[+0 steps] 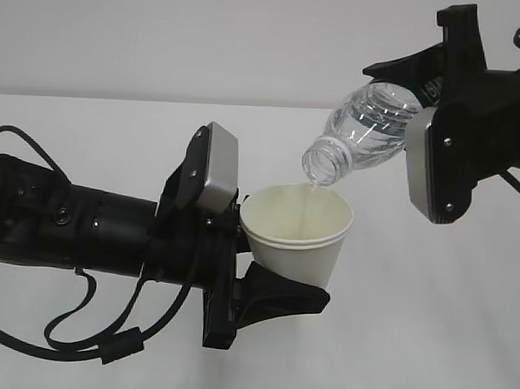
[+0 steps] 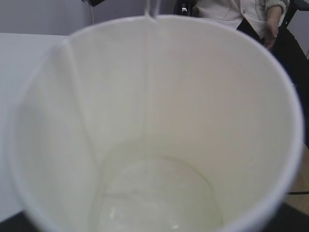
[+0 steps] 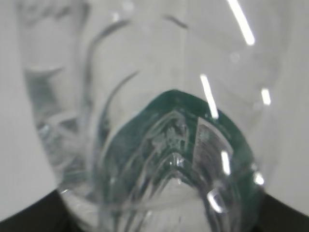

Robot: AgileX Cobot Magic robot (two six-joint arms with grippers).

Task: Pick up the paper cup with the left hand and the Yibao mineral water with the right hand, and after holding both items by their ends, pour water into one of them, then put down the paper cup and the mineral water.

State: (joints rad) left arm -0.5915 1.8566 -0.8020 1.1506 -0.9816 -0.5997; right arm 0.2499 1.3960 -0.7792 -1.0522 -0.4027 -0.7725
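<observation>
White tabletop (image 1: pixel 427 343) ran back to a plain pale wall, and both arms worked above it. From the left, the left hand (image 1: pixel 265 260) reached in level, its grey block facing up and black cables looping beneath the arm. Its jaws stood partly apart, closed against the sides of the paper cup (image 1: pixel 297 236), which sat upright in the grip, clear of the table. One black finger (image 1: pixel 281 296) showed under and beside the cup's lower wall.

From the upper right came the right hand (image 1: pixel 444 100), clamped around the body of the Yibao mineral water (image 1: pixel 364 130), its jaws likewise set to the bottle's width. That bottle was tipped neck-down toward the left, its open mouth hanging just above the cup's rim on the far side. A thin thread of water fell from the mouth into the cup.

Seen from the left wrist, the cup's cream inside (image 2: pixel 154 125) filled nearly everything, with a shallow pool of clear water at the bottom. Seen from the right wrist, the ribbed clear bottle (image 3: pixel 159 96) loomed close and blurred, its dark green label band (image 3: pixel 169 140) showing through the plastic.
</observation>
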